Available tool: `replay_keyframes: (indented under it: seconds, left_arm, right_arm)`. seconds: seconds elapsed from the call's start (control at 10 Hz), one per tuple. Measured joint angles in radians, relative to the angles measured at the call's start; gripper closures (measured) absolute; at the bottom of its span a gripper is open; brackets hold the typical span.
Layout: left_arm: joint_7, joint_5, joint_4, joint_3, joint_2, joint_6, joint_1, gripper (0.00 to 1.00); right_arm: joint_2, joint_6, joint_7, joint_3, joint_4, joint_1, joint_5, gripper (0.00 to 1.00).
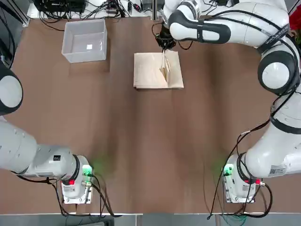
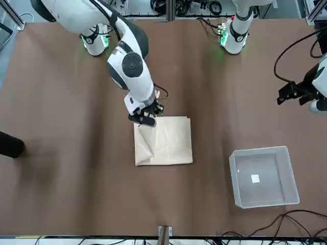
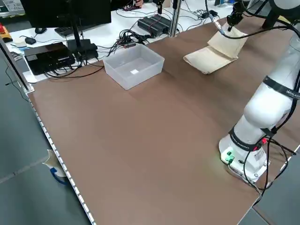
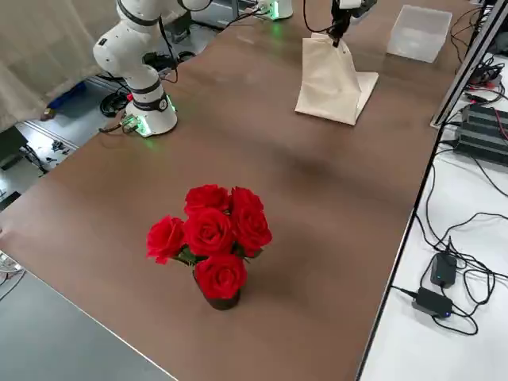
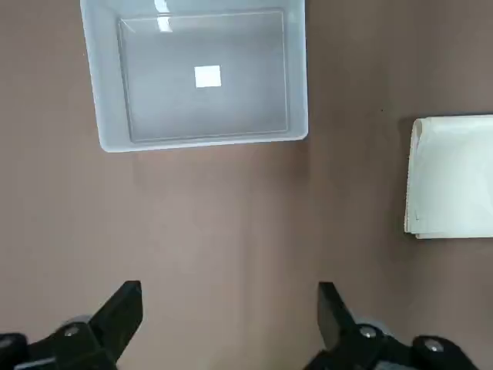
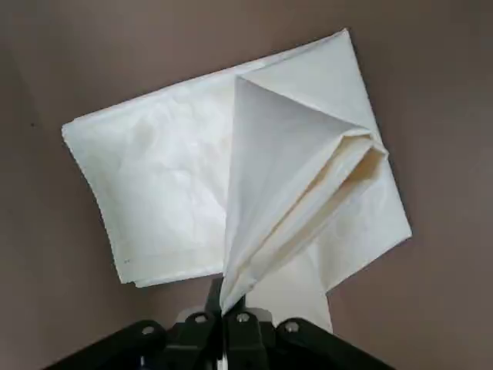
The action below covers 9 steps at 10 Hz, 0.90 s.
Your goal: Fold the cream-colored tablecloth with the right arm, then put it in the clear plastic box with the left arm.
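Right gripper [image 2: 145, 120] pinches a lifted corner of the cream-colored tablecloth [image 2: 168, 143]; left gripper [image 5: 229, 320] hangs wide open near the clear plastic box [image 5: 296, 92].

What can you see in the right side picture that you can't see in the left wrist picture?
Only the right side view shows the red roses and the right end effector shut on a lifted corner of the cream-colored tablecloth. Only the left wrist view shows the left end effector open above bare table. Both show the tablecloth and the clear plastic box, which has nothing in it.
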Motion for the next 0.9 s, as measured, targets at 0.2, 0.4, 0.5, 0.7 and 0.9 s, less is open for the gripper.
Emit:
replay_keyframes:
  seconds: [0.2,0.4,0.5,0.7,0.9]
  left_arm:
    - [0.0,0.0,0.0,0.0,0.0,0.0,0.0,0.0]
    - [0.0,0.0,0.0,0.0,0.0,0.0,0.0,0.0]
    - [0.0,0.0,0.0,0.0,0.0,0.0,0.0,0.0]
    - [0.0,0.0,0.0,0.0,0.0,0.0,0.0,0.0]
    - [0.0,0.0,0.0,0.0,0.0,0.0,0.0,0.0]
  right_arm:
    - [0.021,0.013,0.001,0.0,0.001,0.016,-0.019,0.96]
    - [0.052,0.044,0.023,0.0,0.003,0.028,-0.071,0.96]
    - [0.068,0.057,0.03,0.0,0.011,0.032,-0.085,0.96]
    - [0.091,0.059,0.032,0.0,0.041,0.038,-0.089,0.96]
    - [0.095,0.062,0.037,0.0,0.053,0.043,-0.091,0.96]
